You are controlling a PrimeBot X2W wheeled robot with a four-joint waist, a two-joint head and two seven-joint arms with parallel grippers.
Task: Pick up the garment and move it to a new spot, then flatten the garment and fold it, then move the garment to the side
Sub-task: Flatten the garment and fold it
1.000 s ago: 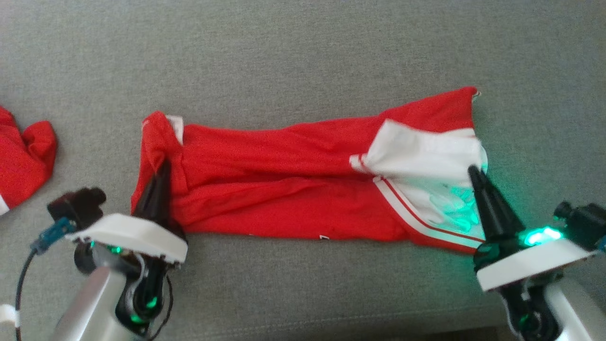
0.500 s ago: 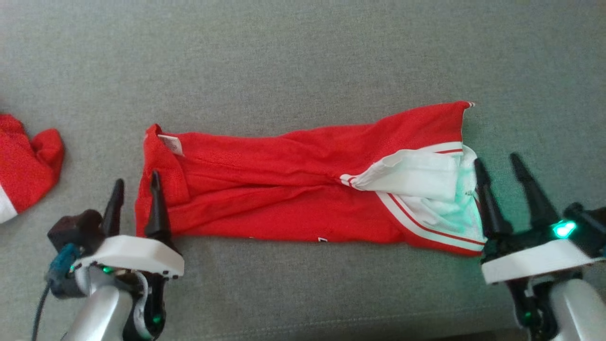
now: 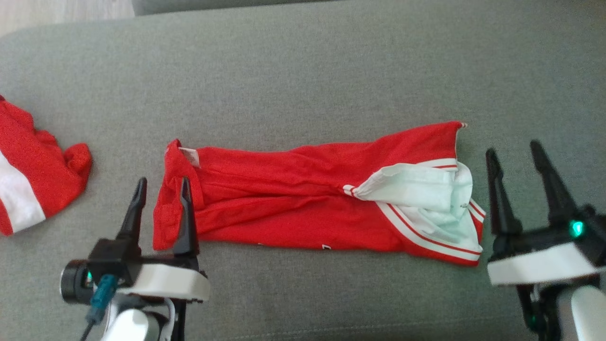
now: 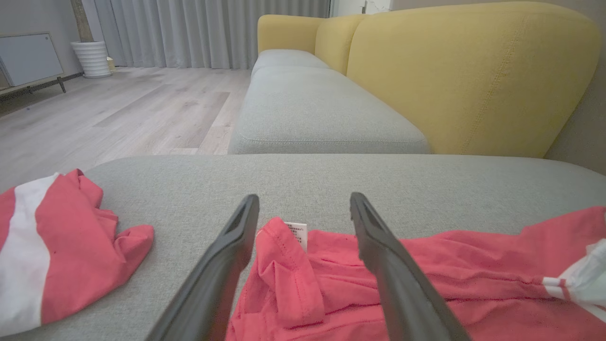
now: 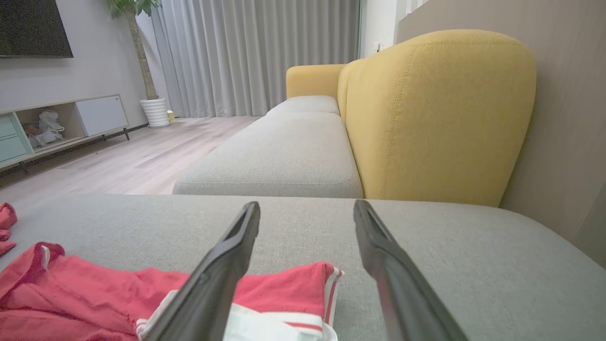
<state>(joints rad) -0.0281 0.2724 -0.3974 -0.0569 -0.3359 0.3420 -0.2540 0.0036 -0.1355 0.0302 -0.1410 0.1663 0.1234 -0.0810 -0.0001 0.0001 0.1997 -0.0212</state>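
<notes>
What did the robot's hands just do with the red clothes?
The left gripper and right gripper were pinched shut on the red garment's ends; both have opened and let go. The garment stayed stretched along the grey cushion.
</notes>
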